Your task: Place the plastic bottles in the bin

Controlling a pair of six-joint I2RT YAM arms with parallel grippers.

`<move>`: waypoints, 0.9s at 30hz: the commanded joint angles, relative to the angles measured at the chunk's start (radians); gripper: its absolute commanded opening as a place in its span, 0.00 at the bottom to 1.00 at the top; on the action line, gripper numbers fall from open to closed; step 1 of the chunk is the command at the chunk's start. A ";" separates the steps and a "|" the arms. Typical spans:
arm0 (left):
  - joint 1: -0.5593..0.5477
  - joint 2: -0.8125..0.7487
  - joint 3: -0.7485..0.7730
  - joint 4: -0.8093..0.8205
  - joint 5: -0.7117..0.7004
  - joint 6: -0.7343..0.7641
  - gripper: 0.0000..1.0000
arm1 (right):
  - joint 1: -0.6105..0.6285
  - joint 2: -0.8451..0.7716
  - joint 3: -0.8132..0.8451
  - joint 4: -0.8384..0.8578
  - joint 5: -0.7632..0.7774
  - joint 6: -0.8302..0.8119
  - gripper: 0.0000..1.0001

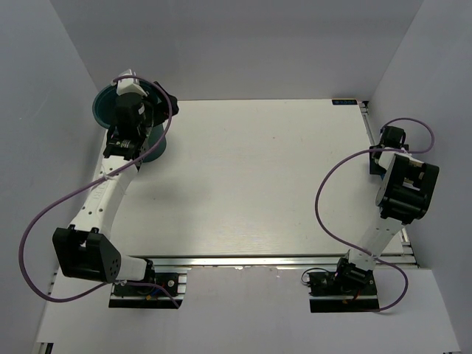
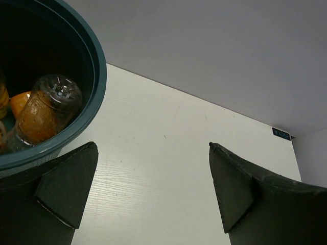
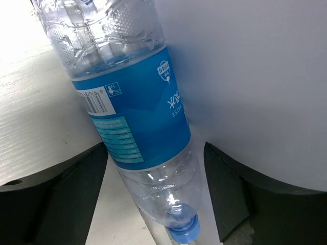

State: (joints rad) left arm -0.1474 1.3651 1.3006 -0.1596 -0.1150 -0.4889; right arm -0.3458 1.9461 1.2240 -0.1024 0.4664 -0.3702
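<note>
At the far left corner of the counter point(image 1: 258, 184), your left arm hangs over the dark teal bin point(image 1: 103, 107), and the left fingers point(image 2: 66, 189) stand spread wide with nothing between them but bare counter. From the left wrist view you can look over the bin's rim and see a stubby orange bottle point(image 2: 46, 112) lying inside on its side, its clear base turned toward the camera. More orange shows beside it, too hidden for you to tell what it is. Over at the right edge of the counter, close to the side wall point(image 3: 255, 76), your right arm is bent low, well apart from the bin. The right fingers point(image 3: 230, 199) sit one on each side of the clear bottle with the blue label point(image 3: 138, 117). That bottle points its blue cap point(image 3: 183, 236) away from the wrist camera and its base toward it, tilted across the view. You can see a strip of pale surface between the bottle and one finger, so the fingers are parted around it rather than pinching it. From the top camera the arm covers this bottle.
</note>
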 commanded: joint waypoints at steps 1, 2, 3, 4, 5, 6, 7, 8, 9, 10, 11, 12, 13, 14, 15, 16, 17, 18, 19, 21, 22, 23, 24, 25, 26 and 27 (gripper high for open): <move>0.000 -0.023 0.002 0.015 0.003 -0.023 0.98 | -0.009 0.004 0.008 0.047 0.061 0.004 0.79; 0.000 -0.020 0.002 0.017 0.003 -0.027 0.98 | -0.010 0.007 0.012 0.035 0.063 0.017 0.71; 0.000 -0.017 0.008 0.015 0.003 -0.028 0.98 | -0.010 0.010 0.023 0.020 0.046 0.014 0.66; 0.000 -0.015 0.012 0.011 0.000 -0.025 0.98 | -0.010 0.008 0.028 0.010 0.034 0.007 0.62; 0.000 -0.015 0.015 0.006 -0.014 -0.024 0.98 | -0.010 0.007 0.035 0.000 0.025 -0.007 0.48; -0.001 -0.015 0.020 0.003 -0.023 -0.020 0.98 | -0.010 0.001 0.042 -0.008 0.020 -0.009 0.40; 0.000 -0.015 0.020 0.003 -0.035 -0.023 0.98 | -0.010 -0.009 0.046 -0.013 0.008 -0.009 0.33; -0.001 -0.015 0.019 0.003 -0.043 -0.023 0.98 | -0.010 -0.019 0.040 -0.004 0.003 -0.007 0.25; -0.001 -0.015 0.019 0.003 -0.049 -0.025 0.98 | -0.010 -0.048 0.034 0.009 -0.003 -0.007 0.24; 0.000 -0.012 0.022 0.002 -0.049 -0.025 0.98 | -0.010 -0.064 0.022 0.030 -0.017 -0.007 0.23; 0.000 -0.011 0.023 -0.001 -0.046 -0.030 0.98 | -0.009 -0.079 0.017 0.038 -0.029 -0.004 0.18; 0.000 -0.008 0.025 -0.006 -0.041 -0.033 0.98 | -0.009 -0.111 0.012 0.043 -0.044 -0.001 0.17; 0.000 -0.006 0.026 -0.008 -0.038 -0.034 0.98 | -0.007 -0.128 0.009 0.044 -0.082 -0.003 0.16; 0.000 -0.006 0.025 -0.006 -0.032 -0.034 0.98 | -0.004 -0.145 0.008 0.030 -0.103 -0.004 0.14; -0.001 -0.006 0.023 0.000 -0.017 -0.037 0.98 | 0.001 -0.177 0.008 0.020 -0.147 -0.015 0.13; -0.001 -0.006 0.020 0.005 -0.005 -0.039 0.98 | 0.005 -0.196 0.008 0.001 -0.166 -0.025 0.12; -0.001 -0.004 0.020 0.012 0.009 -0.043 0.98 | 0.023 -0.231 0.002 0.000 -0.175 -0.035 0.11; -0.001 0.002 0.022 0.020 0.043 -0.048 0.98 | 0.034 -0.246 0.000 0.006 -0.178 -0.039 0.11; -0.001 0.006 0.025 0.025 0.060 -0.053 0.98 | 0.042 -0.263 0.000 0.007 -0.189 -0.038 0.11; -0.006 0.015 0.029 0.038 0.093 -0.065 0.98 | 0.068 -0.300 0.017 0.009 -0.266 -0.021 0.12; -0.009 0.025 0.031 0.045 0.113 -0.069 0.98 | 0.077 -0.309 0.028 0.001 -0.309 0.006 0.12; -0.023 0.028 0.031 0.055 0.136 -0.076 0.98 | 0.099 -0.321 0.058 -0.031 -0.355 0.020 0.12; -0.032 0.032 0.032 0.075 0.156 -0.079 0.98 | 0.116 -0.328 0.071 -0.040 -0.438 0.039 0.12; -0.043 0.044 0.035 0.083 0.172 -0.082 0.98 | 0.154 -0.335 0.078 -0.040 -0.474 0.080 0.12; -0.073 0.054 0.043 0.092 0.178 -0.091 0.98 | 0.174 -0.351 0.081 -0.034 -0.518 0.102 0.15; -0.090 0.066 0.048 0.118 0.181 -0.103 0.98 | 0.195 -0.357 0.084 -0.019 -0.575 0.128 0.16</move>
State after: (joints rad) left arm -0.1856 1.4132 1.3064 -0.1085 -0.0109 -0.5613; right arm -0.2119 1.6253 1.2675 -0.1268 0.1001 -0.3260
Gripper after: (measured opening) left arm 0.983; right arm 0.419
